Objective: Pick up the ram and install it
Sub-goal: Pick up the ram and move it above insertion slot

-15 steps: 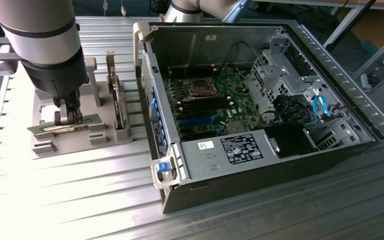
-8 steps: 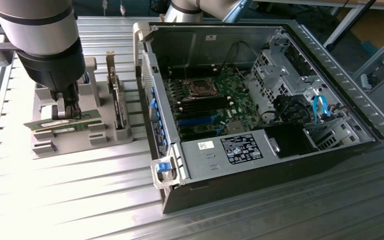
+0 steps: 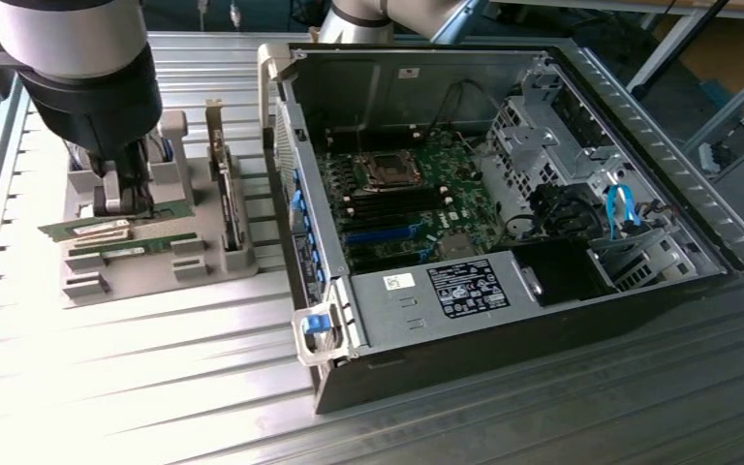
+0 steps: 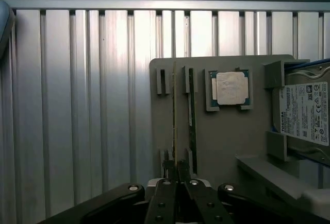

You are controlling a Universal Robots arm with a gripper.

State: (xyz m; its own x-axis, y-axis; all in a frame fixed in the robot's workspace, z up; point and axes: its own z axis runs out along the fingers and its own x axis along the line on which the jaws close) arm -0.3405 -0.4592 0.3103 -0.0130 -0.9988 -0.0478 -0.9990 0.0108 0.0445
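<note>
Fingers are clamping one end of the ram, which is lifted out of its holder, left of the exterior frame; grasp done, carrying to the case and installing remaining.

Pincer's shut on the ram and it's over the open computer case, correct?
No. The pincer is shut on the ram, but it is over the grey parts tray beside the computer case, not over the case. The exterior view shows it.
</note>
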